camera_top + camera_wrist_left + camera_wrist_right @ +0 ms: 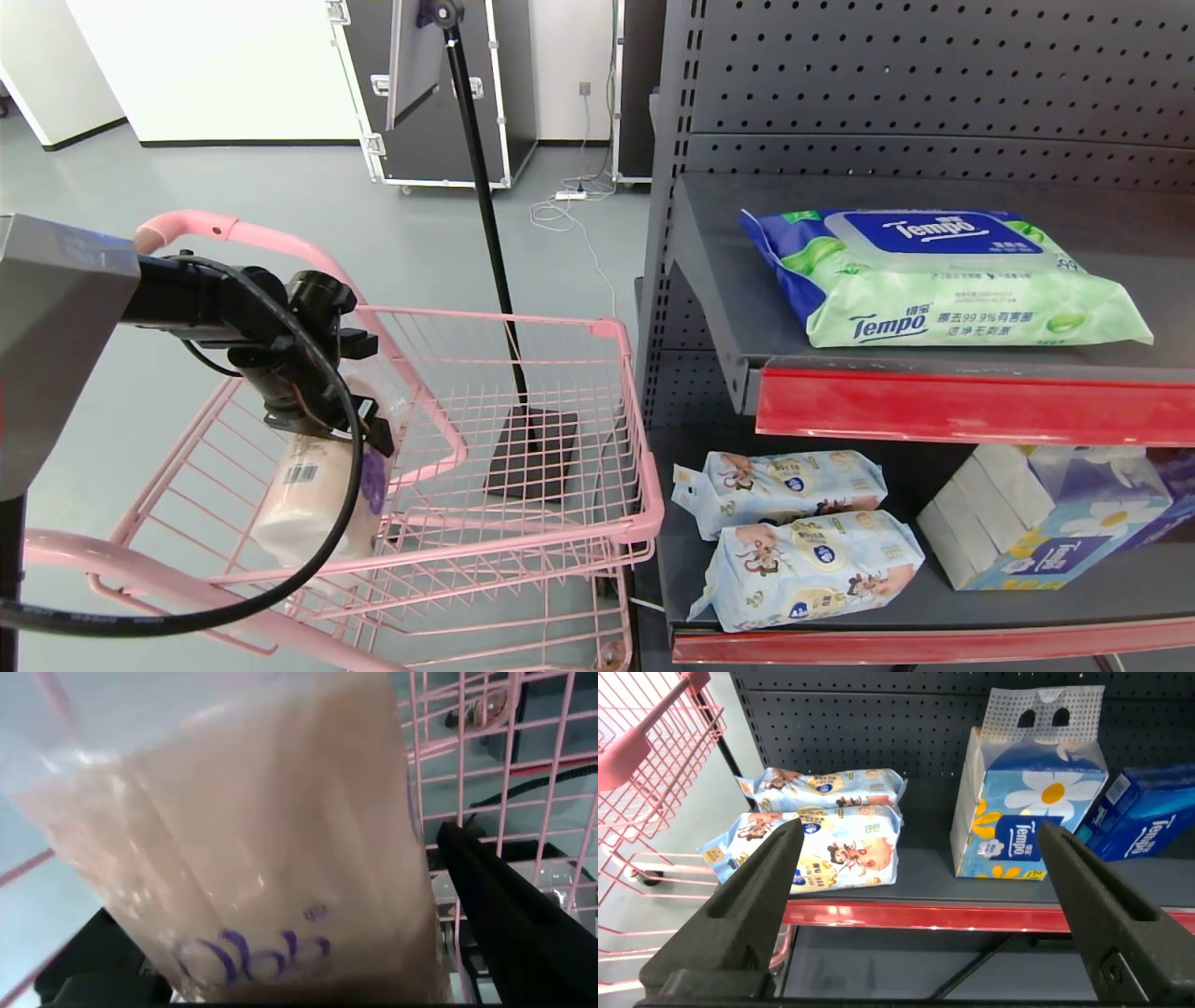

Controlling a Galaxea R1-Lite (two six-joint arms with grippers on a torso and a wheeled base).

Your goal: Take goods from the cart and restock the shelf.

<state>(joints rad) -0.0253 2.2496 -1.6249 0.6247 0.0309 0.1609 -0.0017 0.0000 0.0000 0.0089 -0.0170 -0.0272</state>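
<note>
A pink wire cart [560, 322] stands left of the dark shelf unit [934, 397]. Inside the cart my left gripper [327, 411] is open around a beige plastic-wrapped pack with purple print [313, 495]. The left wrist view has this pack [262, 859] between the black fingers [505, 924], above the cart's wire floor. My right gripper [915, 915] is open in front of the lower shelf board [924, 873], with nothing between its fingers. It faces two pale blue wipe packs [822, 845] and a blue-and-white tissue pack [1032, 803].
A green and blue wipes pack [934, 275] lies on the upper shelf. Below lie two wipe packs [794, 523] and a tissue multipack [1046, 523]. A black stand pole [485, 205] rises behind the cart from a flat base [532, 453]. Bare shelf board lies between the lower goods.
</note>
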